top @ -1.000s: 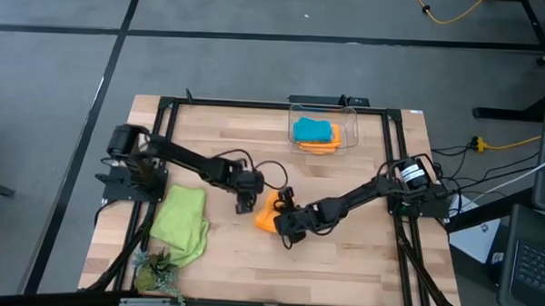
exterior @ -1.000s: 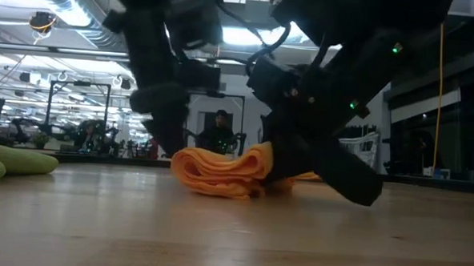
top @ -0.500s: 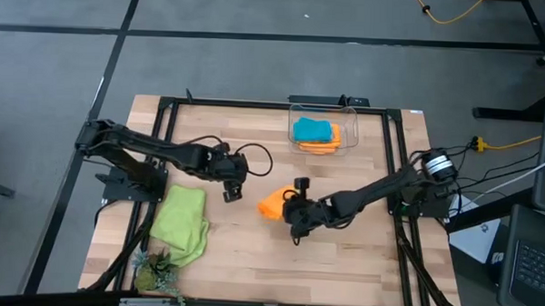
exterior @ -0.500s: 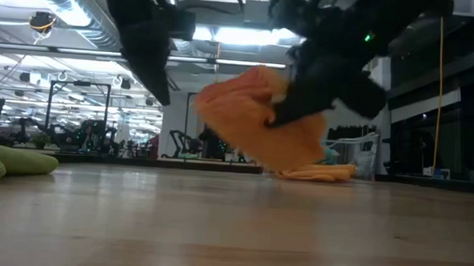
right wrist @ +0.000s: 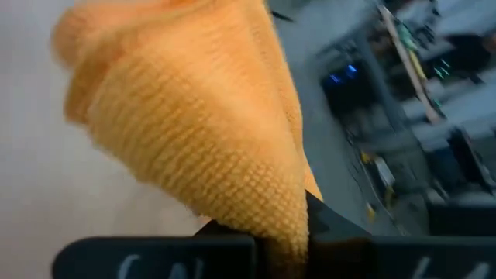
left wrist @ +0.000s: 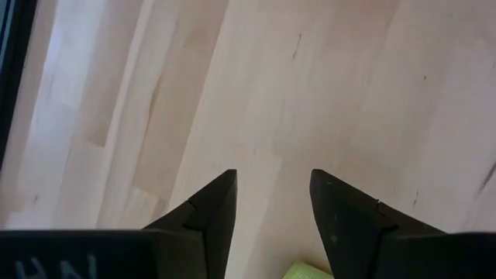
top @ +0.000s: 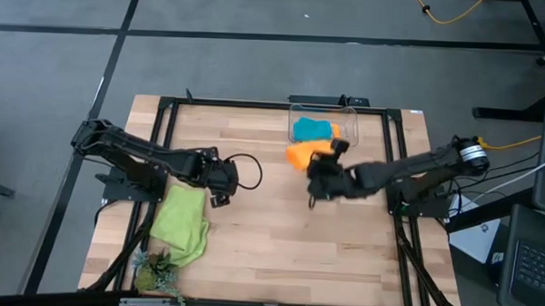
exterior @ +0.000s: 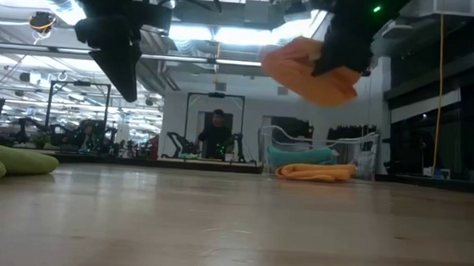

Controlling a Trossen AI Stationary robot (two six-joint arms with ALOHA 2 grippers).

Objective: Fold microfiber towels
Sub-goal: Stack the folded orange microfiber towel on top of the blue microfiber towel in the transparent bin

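A wooden table (top: 278,253) seen from above, with two dark robot arms reaching in from either side. The right gripper (top: 314,165) is lifted off the table near the middle, just in front of a clear plastic bin (top: 353,129) at the far edge, and its fingers are pinched closed on a bunched orange towel (top: 302,153). From table height, this orange towel (exterior: 308,70) hangs in the air, above and a little in front of the bin. Inside the bin lie a turquoise towel (top: 311,129) and, beneath it, a second orange towel (exterior: 315,173). The left gripper (top: 220,181) is raised over the left half of the table, its fingers (left wrist: 209,213) parted with nothing between them and bare wood showing below. A lime green towel (top: 183,223) lies loosely crumpled on the table near the left front corner, just beside the left gripper. A small green plant (top: 152,274) sits at the front left corner.
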